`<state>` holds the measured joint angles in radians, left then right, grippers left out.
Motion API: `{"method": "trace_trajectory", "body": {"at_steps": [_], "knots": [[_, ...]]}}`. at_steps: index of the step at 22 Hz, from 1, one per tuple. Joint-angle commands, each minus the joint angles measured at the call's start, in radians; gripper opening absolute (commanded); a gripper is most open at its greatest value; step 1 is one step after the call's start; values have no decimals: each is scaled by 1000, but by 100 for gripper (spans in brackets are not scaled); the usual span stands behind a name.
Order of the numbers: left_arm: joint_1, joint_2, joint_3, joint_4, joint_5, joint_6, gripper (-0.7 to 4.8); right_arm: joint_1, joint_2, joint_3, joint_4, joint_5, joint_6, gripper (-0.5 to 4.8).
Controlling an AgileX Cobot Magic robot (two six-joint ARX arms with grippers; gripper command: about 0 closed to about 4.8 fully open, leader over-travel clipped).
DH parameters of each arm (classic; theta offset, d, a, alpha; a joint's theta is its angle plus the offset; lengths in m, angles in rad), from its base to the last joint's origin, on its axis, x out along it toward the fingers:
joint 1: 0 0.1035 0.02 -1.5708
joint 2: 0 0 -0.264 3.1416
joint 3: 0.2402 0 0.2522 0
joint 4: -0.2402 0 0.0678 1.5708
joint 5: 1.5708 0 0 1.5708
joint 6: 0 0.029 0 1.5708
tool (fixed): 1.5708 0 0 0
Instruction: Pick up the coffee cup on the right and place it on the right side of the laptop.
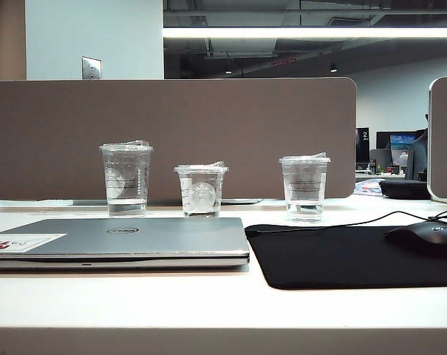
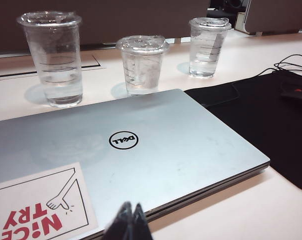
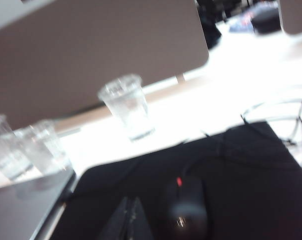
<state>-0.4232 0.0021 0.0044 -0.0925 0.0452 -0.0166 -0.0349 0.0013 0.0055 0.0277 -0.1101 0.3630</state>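
Note:
The coffee cup (image 1: 305, 188) is a clear ridged tumbler with a flat lid, standing upright at the back right of the table, behind the black mat; it also shows as the far cup (image 2: 207, 47) and, blurred, as the lone cup (image 3: 127, 107) above the mat. The closed silver-grey laptop (image 1: 127, 238) with its white-and-red sticker lies front left (image 2: 126, 150) (image 3: 21, 210). My left gripper (image 2: 131, 206) is shut and empty, over the laptop's near edge. My right gripper (image 3: 131, 200) is shut and empty, over the mat, well short of the cup. Neither gripper shows in the exterior view.
Two other clear cups stand behind the laptop: a tall one (image 1: 126, 179) and a short one (image 1: 200, 189). A black mouse mat (image 1: 356, 255) lies right of the laptop with a black mouse (image 1: 424, 237) and its cable on it. A brown partition (image 1: 171, 133) backs the table.

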Motion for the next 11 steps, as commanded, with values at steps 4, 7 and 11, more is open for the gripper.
{"method": "trace_trajectory", "body": {"at_steps": [4,7,11], "knots": [[0,0,3,11,3,2,-5,9,2,-3,51,-68,5,-9],[-8,0,3,12,1,2,-5,17,2,-3,51,-54,3,-9],[-64,-1,3,13,0,2,-5,17,5,-1,52,-46,3,-9]]}}
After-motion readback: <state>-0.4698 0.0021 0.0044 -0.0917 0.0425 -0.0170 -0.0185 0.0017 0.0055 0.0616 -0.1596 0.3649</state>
